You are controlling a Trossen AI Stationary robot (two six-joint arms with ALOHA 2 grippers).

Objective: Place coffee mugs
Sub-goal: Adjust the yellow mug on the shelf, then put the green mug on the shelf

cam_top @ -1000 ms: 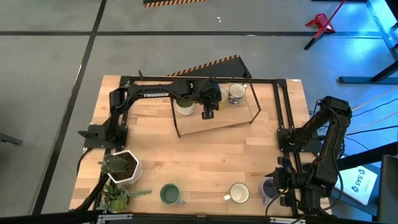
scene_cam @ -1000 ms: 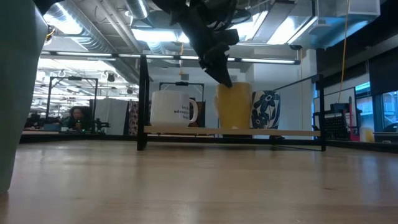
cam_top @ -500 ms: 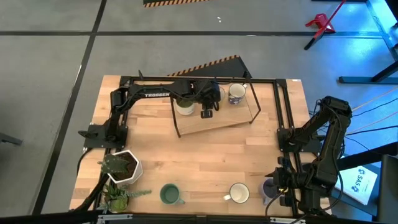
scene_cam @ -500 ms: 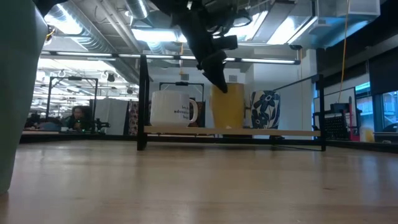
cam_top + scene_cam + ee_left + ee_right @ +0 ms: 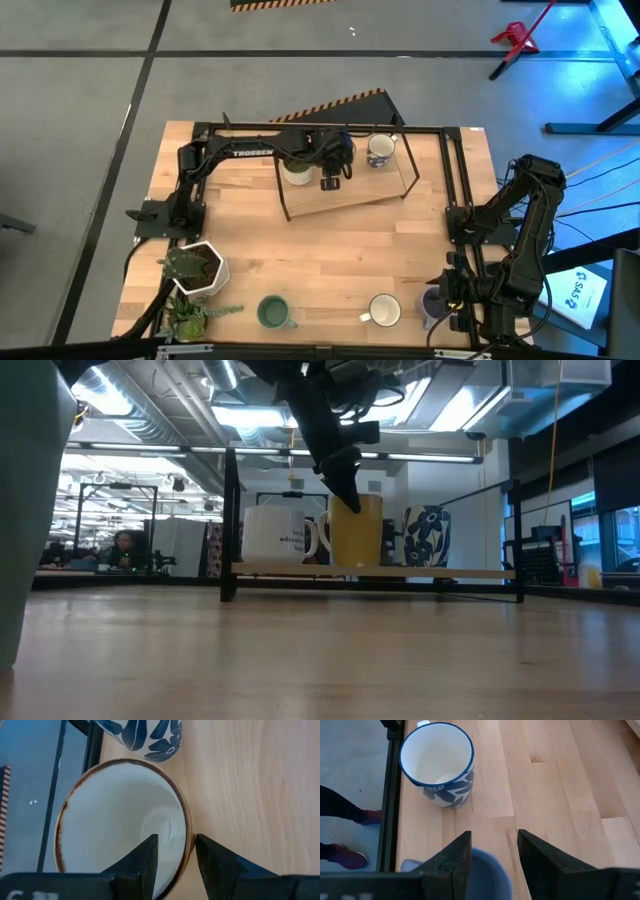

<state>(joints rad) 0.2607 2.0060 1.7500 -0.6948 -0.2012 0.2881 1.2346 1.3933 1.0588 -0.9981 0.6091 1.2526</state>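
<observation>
Upper centre of the high view, the left gripper (image 5: 331, 178) fingers (image 5: 145, 860) straddle the olive mug's (image 5: 355, 530) rim on the shelf (image 5: 370, 188); right gripper (image 5: 492, 852) fingers open over the lavender mug (image 5: 487, 870).

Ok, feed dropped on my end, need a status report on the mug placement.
Left tool astride yellow mug's rim, over the shelf, between white mug and blue-patterned mug. Right tool parked near table edge, open. Nothing blocking.

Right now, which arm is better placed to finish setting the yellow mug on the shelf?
Left. The left gripper straddles the yellow mug rim over the shelf; the right gripper waits at the table's near right corner.
</observation>
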